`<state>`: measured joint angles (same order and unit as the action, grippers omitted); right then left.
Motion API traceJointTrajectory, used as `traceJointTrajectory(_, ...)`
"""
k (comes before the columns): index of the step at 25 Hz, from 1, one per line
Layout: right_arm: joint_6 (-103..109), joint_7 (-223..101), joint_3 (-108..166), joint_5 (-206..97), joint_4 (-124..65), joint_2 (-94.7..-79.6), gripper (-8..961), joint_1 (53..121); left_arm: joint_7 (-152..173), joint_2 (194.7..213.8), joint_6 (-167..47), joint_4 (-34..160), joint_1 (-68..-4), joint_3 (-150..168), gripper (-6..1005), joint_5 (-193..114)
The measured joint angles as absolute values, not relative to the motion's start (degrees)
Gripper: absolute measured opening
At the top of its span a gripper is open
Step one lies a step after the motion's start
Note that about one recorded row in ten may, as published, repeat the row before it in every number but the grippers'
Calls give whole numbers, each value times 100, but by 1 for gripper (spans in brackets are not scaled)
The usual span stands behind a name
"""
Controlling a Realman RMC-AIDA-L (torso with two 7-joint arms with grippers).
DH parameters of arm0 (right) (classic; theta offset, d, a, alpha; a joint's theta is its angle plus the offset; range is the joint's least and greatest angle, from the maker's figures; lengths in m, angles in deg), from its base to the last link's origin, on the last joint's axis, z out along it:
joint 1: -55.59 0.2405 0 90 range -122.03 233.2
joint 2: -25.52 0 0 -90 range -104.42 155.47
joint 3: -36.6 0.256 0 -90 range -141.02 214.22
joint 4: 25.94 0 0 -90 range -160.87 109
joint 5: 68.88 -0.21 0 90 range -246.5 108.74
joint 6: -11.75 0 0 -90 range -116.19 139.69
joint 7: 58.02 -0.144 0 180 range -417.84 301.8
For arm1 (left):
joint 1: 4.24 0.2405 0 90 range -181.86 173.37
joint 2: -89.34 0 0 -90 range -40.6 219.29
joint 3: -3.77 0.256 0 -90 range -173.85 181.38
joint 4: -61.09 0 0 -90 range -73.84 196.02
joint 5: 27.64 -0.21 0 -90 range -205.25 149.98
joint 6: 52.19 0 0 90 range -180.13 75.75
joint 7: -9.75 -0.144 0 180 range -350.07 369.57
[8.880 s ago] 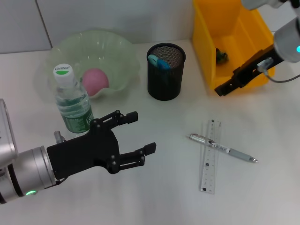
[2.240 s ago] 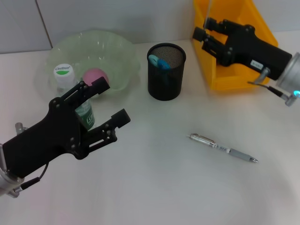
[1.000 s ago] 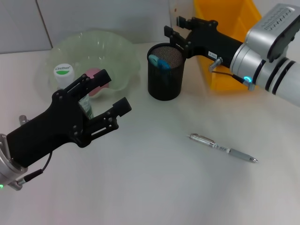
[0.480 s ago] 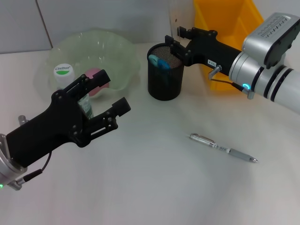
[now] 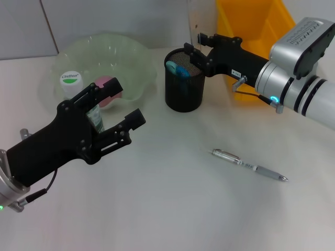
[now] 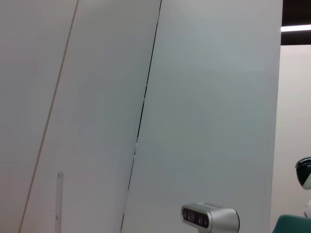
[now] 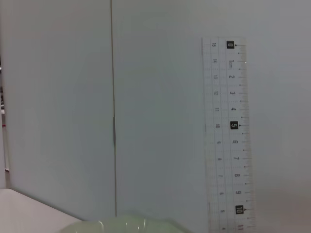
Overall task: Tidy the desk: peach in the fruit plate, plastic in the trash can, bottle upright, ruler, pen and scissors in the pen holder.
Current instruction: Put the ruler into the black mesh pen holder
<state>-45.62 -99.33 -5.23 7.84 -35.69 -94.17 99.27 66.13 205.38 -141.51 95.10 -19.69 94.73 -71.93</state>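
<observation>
My right gripper [image 5: 194,44] is shut on the clear ruler [image 5: 191,21] and holds it upright just above the far rim of the black mesh pen holder [image 5: 183,89]. The ruler also shows in the right wrist view [image 7: 228,136]. Blue scissors handles [image 5: 178,69] stick out of the holder. The silver pen [image 5: 249,166] lies on the table at the right. The water bottle [image 5: 70,79] stands upright beside the green fruit plate [image 5: 131,52], which holds the pink peach [image 5: 106,82]. My left gripper [image 5: 127,102] is open and empty, raised in front of the bottle.
The yellow trash bin [image 5: 251,21] stands at the back right, behind my right arm. A wall rises behind the table. The plate's rim shows in the right wrist view [image 7: 121,225]. The left wrist view shows wall panels and a camera unit [image 6: 210,216].
The ruler has left the table and now hangs in my right gripper, which moved from the bin to above the pen holder. My left arm has risen before the bottle. Last half second: almost still.
</observation>
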Motion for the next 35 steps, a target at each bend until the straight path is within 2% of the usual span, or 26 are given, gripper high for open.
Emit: traceJointTrajectory(35, -4514, -9923, -564, 785, -3543, -9417, 389, 9936, 6555, 20571, -14148, 9471, -1952, 9473, 835, -7193)
